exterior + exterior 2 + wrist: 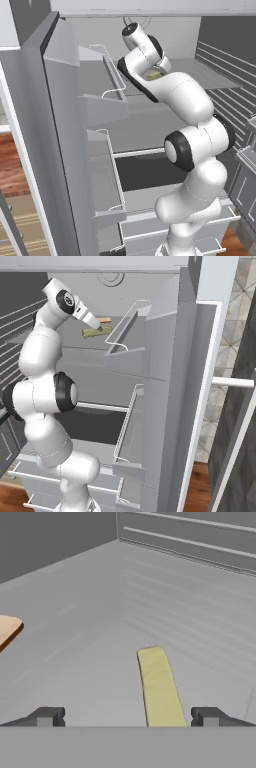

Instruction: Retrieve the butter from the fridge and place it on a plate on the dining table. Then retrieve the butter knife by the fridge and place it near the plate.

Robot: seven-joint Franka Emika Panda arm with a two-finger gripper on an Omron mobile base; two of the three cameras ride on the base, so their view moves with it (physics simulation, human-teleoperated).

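The fridge (60, 150) stands with both doors swung wide, and the white arm (195, 145) reaches up into its upper compartment. In the right base view the hand points down and forward at the butter (97, 331), a thin olive-yellow stick lying flat on the grey upper shelf (75, 341), with a small tan-orange item (105, 320) just behind it on the same shelf; what that item is I cannot tell. In the hand view the fingers (127, 717) are spread wide apart and grasp nothing: the two dark tips sit at either side, and the butter (159, 684) lies lengthwise between them, nearer the tip at the right of that view, its near end running down to the bottom of the view. It seems the tips are just above the stick and apart from it, though this angle makes the gap hard to judge. The tan item (7, 631) shows at the left edge of the hand view, well apart from the butter. Wire-railed door bins (127, 356) hang on the open doors, and white drawers (150, 227) sit behind the arm's base.
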